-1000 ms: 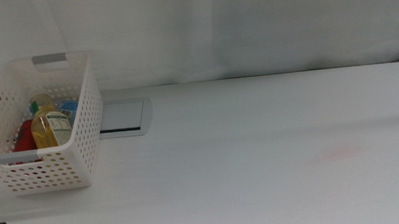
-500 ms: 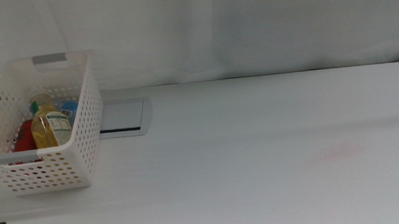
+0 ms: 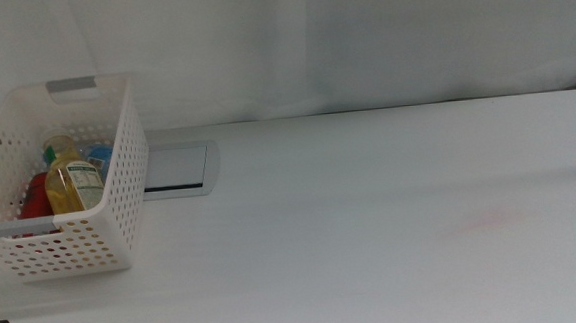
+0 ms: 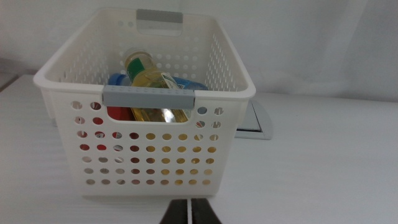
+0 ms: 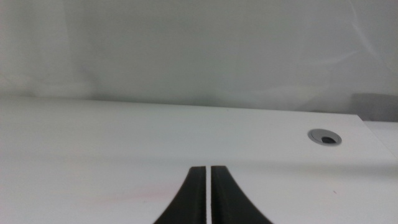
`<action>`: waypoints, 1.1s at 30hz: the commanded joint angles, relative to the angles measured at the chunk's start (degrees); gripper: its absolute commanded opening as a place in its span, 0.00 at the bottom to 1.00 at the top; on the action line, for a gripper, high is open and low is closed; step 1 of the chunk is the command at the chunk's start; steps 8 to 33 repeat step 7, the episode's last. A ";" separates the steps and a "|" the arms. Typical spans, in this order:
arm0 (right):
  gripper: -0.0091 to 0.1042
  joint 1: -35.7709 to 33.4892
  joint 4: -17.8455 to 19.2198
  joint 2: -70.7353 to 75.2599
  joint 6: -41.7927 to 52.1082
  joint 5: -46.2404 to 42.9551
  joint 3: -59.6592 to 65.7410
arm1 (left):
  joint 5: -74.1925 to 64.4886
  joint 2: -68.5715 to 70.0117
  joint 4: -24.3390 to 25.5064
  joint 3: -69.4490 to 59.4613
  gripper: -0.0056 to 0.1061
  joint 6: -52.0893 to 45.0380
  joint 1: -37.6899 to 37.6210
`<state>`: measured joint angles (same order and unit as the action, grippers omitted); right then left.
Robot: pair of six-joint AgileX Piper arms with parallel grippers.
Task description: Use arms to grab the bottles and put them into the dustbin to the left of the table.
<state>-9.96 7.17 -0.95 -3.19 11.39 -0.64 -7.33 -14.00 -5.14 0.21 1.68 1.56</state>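
Non-task stuff: a red item [image 3: 36, 194] down in the basket's near-left corner, mostly hidden, can't tell what it is. White curtain backdrop [image 3: 361, 37] behind. Faint pinkish smudge [image 3: 492, 219] twd the right, plus a round grey grommet hole [image 5: 324, 137].

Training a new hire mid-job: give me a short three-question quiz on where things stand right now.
1. True or false: the yellow juice bottle lies inside the dustbin.
2. Which gripper faces the dustbin? A. left gripper B. right gripper
3. Fill in: the grey plate sits in the table just ____ the dustbin.

Key: 1 true; 2 A; 3 beside.
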 commanded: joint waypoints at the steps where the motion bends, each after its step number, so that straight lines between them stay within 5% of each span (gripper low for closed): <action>1: 0.06 -0.23 0.82 0.30 0.13 -4.18 1.91 | 0.75 0.17 -0.48 -0.57 0.02 0.43 -0.37; 33: 0.06 -0.23 0.82 0.30 0.13 -4.50 2.47 | 0.75 0.17 -0.48 -0.57 0.02 0.01 -0.37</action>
